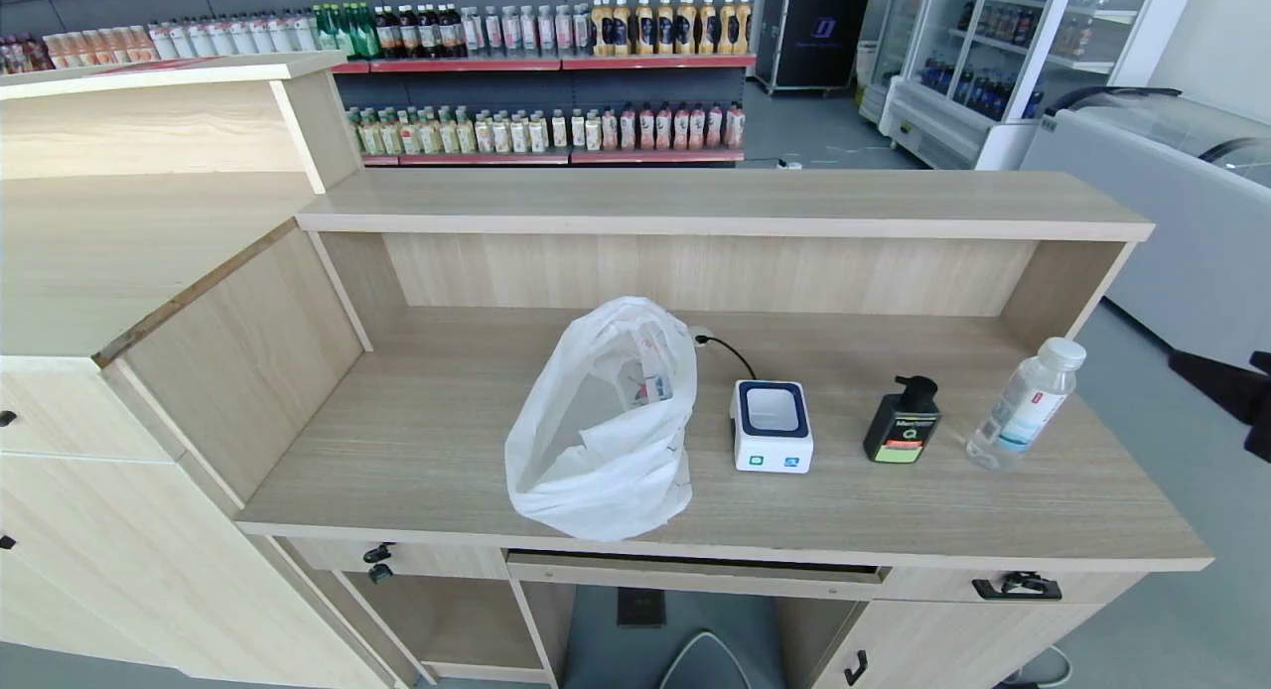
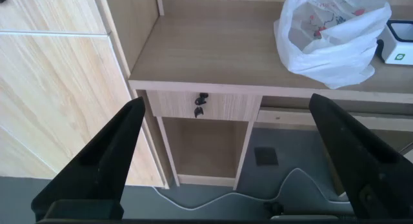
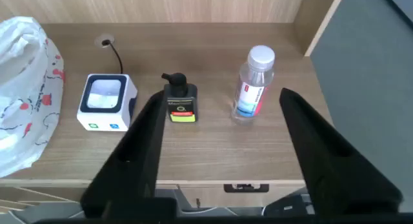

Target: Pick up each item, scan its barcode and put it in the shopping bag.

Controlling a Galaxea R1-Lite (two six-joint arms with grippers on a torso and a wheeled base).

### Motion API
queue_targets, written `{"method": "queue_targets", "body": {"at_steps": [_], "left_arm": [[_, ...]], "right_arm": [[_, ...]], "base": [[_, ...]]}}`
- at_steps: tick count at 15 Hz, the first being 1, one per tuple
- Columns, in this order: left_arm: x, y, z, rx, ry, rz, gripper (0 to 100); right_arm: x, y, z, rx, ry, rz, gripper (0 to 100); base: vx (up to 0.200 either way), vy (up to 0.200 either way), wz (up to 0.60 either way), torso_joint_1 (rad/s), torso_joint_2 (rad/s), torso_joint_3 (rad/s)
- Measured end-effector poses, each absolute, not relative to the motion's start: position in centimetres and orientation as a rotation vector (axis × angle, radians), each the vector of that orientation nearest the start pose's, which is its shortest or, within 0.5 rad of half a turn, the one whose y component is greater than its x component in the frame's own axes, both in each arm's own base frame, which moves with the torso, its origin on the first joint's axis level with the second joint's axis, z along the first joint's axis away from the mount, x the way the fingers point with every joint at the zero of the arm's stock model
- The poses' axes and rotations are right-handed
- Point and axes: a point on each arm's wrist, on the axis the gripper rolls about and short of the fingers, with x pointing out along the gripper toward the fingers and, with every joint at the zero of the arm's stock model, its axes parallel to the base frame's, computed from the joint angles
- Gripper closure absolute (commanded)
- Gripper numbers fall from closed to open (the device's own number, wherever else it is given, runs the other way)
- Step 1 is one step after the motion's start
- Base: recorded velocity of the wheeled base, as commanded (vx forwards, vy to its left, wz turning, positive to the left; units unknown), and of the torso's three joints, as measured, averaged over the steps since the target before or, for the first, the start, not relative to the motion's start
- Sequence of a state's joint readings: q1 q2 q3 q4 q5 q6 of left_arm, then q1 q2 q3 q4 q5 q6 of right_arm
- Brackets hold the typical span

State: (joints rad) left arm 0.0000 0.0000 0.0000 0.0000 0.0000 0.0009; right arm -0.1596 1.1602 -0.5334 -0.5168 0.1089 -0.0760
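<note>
Pump bottle (image 3: 179, 102) is standing untouched beyond the spread fingers (image 3: 132, 162) of our right gripper (image 3: 221, 98); our left gripper (image 2: 227, 102) is gaping too.

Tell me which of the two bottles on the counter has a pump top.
The short black bottle beside the barcode scanner. It carries a black pump head, while the taller clear water bottle has a plain white cap.

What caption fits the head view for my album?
Wooden counter with shopping bag, scanner, pump bottle and water bottle in a row.
</note>
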Motion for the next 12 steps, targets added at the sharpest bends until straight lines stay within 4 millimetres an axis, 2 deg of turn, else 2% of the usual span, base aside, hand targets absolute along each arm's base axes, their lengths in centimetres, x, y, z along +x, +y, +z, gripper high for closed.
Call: {"method": "queue_targets", "body": {"at_steps": [2,5,9,12], "left_arm": [[-2.3,0.0,7.5,0.000,0.000,0.000,0],[-2.3,0.0,7.5,0.000,0.000,0.000,0],[-2.3,0.0,7.5,0.000,0.000,0.000,0],[-2.3,0.0,7.5,0.001,0.000,0.000,0]], "right_arm": [[21.9,-4.0,20.2,-0.130,0.155,0.051,0],[26.9,-5.6,15.9,-0.267,0.184,0.279,0],[30.3,-6.5,10.7,-0.419,0.186,0.520,0],[32.3,-7.0,9.1,-0.471,0.168,0.575,0]], "base": [[0.000,0.000,0.00,0.000,0.00,0.000],[0.000,0.000,0.00,0.000,0.00,0.000],[0.000,0.000,0.00,0.000,0.00,0.000],[0.000,0.000,0.00,0.000,0.00,0.000]]}}
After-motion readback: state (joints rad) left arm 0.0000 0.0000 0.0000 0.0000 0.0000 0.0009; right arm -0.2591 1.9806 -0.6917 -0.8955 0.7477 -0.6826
